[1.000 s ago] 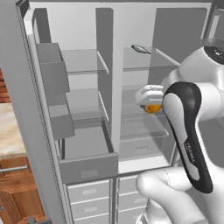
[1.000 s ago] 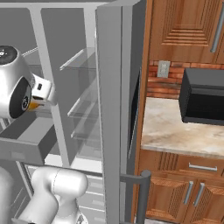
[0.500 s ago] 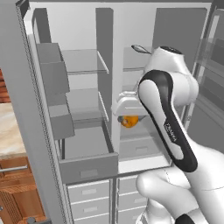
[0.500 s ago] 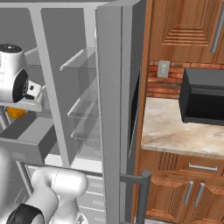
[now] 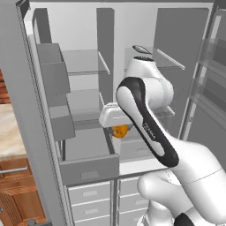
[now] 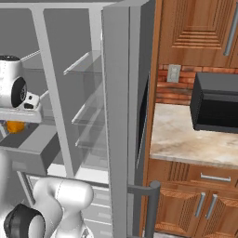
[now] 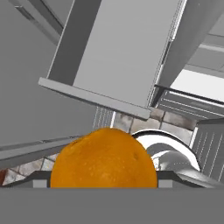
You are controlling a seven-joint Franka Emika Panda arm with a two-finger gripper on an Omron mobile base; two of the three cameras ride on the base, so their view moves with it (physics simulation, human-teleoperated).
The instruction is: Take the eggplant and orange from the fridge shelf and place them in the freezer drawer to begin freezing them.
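Your gripper (image 5: pixel 120 131) is closed around the orange (image 5: pixel 119 130), hanging just beside the open freezer drawer (image 5: pixel 88 152). It looks smooth, round, firm and light; grip across its middle.

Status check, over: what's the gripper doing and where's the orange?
Gripper shut on orange. Orange held in the air beside the open freezer drawer, not inside. Eggplant on the fridge shelf. Nothing blocking the drawer.

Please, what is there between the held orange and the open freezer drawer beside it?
Nothing: in the left base view the orange, gripped in the pincer, hangs beside the freezer drawer with only open air between them.
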